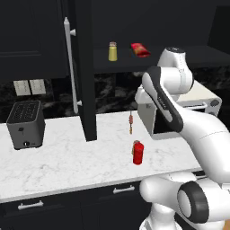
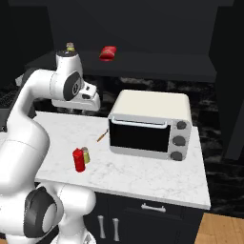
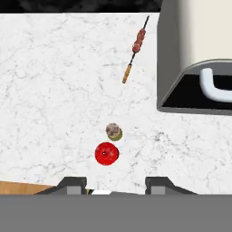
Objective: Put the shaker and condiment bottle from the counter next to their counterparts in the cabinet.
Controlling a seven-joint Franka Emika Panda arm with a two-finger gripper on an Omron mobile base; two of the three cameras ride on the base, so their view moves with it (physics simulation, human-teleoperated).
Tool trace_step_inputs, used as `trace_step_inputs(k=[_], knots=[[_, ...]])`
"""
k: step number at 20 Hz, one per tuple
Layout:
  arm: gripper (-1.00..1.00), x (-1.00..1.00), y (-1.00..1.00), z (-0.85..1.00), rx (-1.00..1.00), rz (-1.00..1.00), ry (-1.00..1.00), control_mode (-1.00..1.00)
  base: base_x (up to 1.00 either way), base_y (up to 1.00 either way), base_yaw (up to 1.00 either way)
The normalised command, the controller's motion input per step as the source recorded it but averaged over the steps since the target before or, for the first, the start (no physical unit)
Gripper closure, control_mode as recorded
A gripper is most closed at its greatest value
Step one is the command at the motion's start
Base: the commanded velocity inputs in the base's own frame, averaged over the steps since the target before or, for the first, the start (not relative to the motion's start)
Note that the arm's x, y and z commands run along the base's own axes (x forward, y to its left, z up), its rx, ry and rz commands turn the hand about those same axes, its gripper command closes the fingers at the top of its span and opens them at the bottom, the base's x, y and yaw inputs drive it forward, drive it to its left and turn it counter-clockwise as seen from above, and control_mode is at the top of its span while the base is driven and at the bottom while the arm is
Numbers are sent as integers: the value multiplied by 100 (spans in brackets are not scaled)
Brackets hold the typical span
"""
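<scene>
My end effector [image 3: 115,183] hangs high above the bench [image 3: 54,90], jaws wide and empty. Directly below it, near the bench's front edge, the condiment bottle [image 3: 106,153] touches the shaker [image 3: 113,132].

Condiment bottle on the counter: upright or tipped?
Upright. The condiment bottle stands on its base on the counter in both base views, and the hand view looks straight down on its round top, beside the shaker.

We stand in a rendered home kitchen: a marble-veined counter [image 1: 58,161] over black drawers [image 1: 67,202], a toaster [image 1: 26,124], a toaster oven [image 2: 150,124], an open wall cabinet [image 1: 85,67] and wall outlets [image 1: 29,87].
</scene>
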Motion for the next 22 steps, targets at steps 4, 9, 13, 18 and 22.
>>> trace_step_inputs(k=[4,9,13,18,22], knots=[[-100,-21,-5,0,2,0,-10,-100,0,0,0],[-100,-74,-38,-4,16,0,-39,-100,0,0,0],[-100,-80,-68,-20,12,23,-39,-100,0,0,0],[-100,-45,-49,-28,2,49,-19,-100,0,0,0],[-100,-34,-23,-31,1,41,-11,-100,0,0,0]])
